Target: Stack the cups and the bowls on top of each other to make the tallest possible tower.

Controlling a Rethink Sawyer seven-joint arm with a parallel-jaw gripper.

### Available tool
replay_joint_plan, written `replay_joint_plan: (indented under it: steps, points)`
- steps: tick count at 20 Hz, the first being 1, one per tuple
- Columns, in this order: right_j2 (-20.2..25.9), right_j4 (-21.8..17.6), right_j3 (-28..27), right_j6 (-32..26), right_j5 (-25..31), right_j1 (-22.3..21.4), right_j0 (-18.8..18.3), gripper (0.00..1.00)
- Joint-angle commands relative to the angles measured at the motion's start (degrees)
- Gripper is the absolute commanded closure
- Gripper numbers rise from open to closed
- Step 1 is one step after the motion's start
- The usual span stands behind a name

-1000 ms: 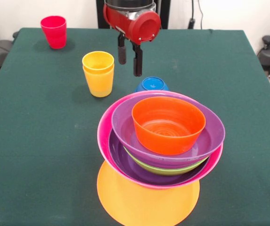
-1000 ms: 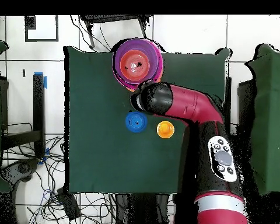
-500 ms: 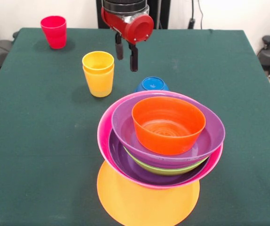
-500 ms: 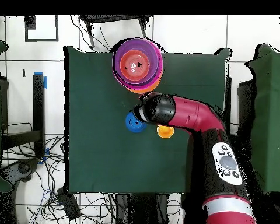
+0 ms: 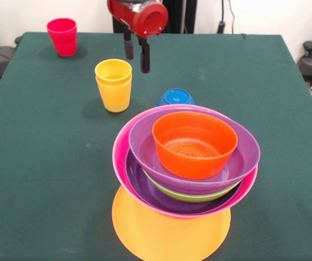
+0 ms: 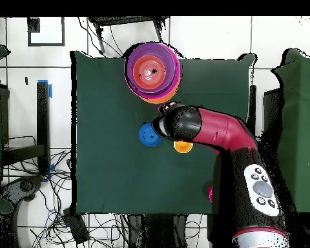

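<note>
pincer [image 5: 136, 58] hangs in the air above the table, two black fingers pointing down with a wide gap between them, nothing held. it sits just right of and above the yellow cup pair [image 5: 113, 85] in the front view, not touching it. the two yellow cups are nested, one in the other, upright on the green table [image 5: 36, 163]. overhead, the arm [image 6: 228, 139] covers part of the yellow cup pair [image 6: 183, 146].

red cup [image 5: 62, 36] stands alone, upright, near the far left corner, well apart from the rest.

small blue bowl [image 5: 175, 97] lies upside down on the cloth just behind the tower [image 5: 185, 163], between it and the pincer. overhead, the blue bowl [image 6: 150, 135] lies beside the arm's end.

tower at the near side: wide orange bowl [image 5: 166, 231] at the bottom, pink bowl [image 5: 120, 157] on it, then purple bowl, lime green bowl [image 5: 169, 190] showing as a thin rim, second purple bowl [image 5: 142, 138], and red-orange bowl [image 5: 194, 144] on top, open side up. upper bowls sit tilted and shifted off the orange base.
</note>
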Motion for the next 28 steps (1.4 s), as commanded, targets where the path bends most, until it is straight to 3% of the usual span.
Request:
replay_joint_plan:
  steps: [1, 23, 28]
  points:
    - [5.60, -4.58, 2.99, -10.92, 2.38, 0.19, -0.73, 0.00]
    - [7.91, -8.86, 4.28, -12.28, -1.53, 2.62, -5.88, 0.00]
    - [9.10, -10.02, 4.12, -10.83, -3.32, 4.95, -6.67, 0.00]
